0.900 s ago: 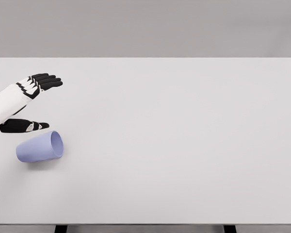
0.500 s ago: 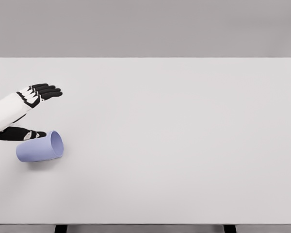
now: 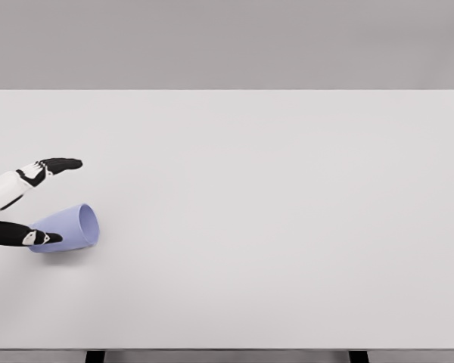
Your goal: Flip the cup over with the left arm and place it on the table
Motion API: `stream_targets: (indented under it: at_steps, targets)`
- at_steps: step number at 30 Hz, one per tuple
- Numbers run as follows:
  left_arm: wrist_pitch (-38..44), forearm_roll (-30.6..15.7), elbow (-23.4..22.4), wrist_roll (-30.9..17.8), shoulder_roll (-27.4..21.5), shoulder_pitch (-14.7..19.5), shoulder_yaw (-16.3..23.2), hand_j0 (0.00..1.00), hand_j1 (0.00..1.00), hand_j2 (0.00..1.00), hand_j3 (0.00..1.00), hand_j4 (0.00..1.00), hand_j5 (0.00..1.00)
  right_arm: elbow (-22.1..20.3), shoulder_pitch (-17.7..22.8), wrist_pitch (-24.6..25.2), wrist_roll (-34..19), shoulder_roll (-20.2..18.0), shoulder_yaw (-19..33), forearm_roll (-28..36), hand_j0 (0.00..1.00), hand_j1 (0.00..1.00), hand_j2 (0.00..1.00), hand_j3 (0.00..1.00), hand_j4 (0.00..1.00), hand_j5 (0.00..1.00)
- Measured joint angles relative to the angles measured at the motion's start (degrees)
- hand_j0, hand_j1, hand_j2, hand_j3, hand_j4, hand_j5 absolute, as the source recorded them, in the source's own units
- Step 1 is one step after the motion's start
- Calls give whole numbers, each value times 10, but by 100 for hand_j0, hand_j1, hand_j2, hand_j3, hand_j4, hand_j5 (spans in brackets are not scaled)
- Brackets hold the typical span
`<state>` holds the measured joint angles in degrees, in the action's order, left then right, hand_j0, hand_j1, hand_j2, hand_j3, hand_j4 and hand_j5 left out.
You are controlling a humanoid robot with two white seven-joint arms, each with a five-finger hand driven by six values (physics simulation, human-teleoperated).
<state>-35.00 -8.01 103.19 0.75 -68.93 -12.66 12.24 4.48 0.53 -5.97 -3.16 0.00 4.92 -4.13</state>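
Left hand straddling a toppled cup

On the white table [image 3: 272, 227], the lilac cup [image 3: 69, 228] lies sideways near the left edge, mouth facing right; the left hand [image 3: 23, 203] spreads wide around it, thumb in front, fingers [image 3: 59, 163] behind, apparently for gripping.

The left hand [image 3: 26, 200] enters low at the left edge, white forearm angled inward. Its black fingers [image 3: 59, 163] reach out straight and spread from the thumb [image 3: 19, 235]; apparently not yet gripping anything.
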Motion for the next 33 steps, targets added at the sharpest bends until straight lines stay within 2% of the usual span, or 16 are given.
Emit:
stream_targets:
  at_steps: [3,6,12,18,27,33]
  targets:
    - [0,-18,0,0,-4,-14,6,100,100,100,100,100,100,0,0,0,0,0,0,0,100,100,100,100,100,100]
    - [4,-25,1,-1,-5,-12,18,100,100,100,100,100,100,0,0,0,0,0,0,0,100,100,100,100,100,100]
    - [64,-29,1,-3,1,-10,41,100,100,100,100,100,100,0,0,0,0,0,0,0,100,100,100,100,100,100]
    - [135,-32,1,-4,15,-6,46,100,100,100,100,100,100,0,0,0,0,0,0,0,100,100,100,100,100,100]
    - [168,-35,2,-6,34,-7,58,100,100,100,100,100,100,0,0,0,0,0,0,0,100,100,100,100,100,100]
    - [179,-36,2,-26,34,-3,62,100,100,100,100,100,100,0,0,0,0,0,0,0,100,100,100,100,100,100]
